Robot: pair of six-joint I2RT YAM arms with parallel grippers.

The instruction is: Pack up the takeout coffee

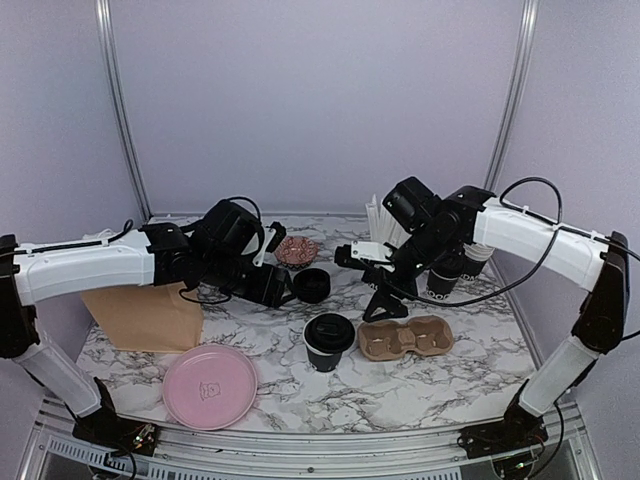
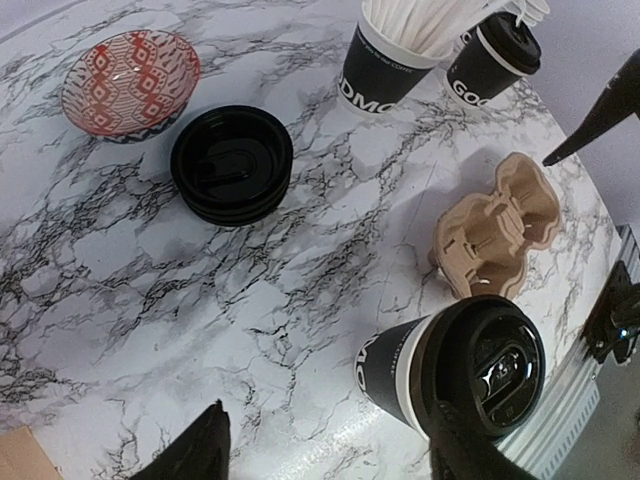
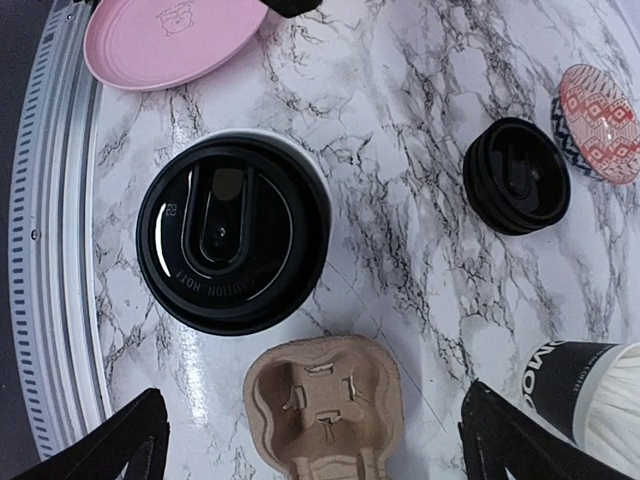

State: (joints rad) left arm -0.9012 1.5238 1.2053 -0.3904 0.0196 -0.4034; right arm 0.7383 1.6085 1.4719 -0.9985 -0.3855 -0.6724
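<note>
One takeout coffee cup [image 1: 328, 342], black with a black lid, stands upright on the marble table just left of the brown cup carrier [image 1: 405, 338]. A second lidded coffee cup [image 2: 495, 55] stands at the back right beside the straw cup [image 2: 390, 60]. My left gripper [image 2: 330, 455] hangs open over bare marble. Its right finger [image 2: 470, 450] overlaps the near cup [image 2: 470, 370] in the left wrist view. My right gripper [image 3: 315, 450] is wide open above the carrier [image 3: 325, 405], with the lidded cup [image 3: 232, 232] just beyond it.
A stack of loose black lids [image 1: 312, 285] lies mid-table, and a red patterned bowl [image 1: 297, 250] sits behind it. A pink plate [image 1: 210, 385] rests at the front left. Behind the plate stands a brown paper bag [image 1: 140, 315].
</note>
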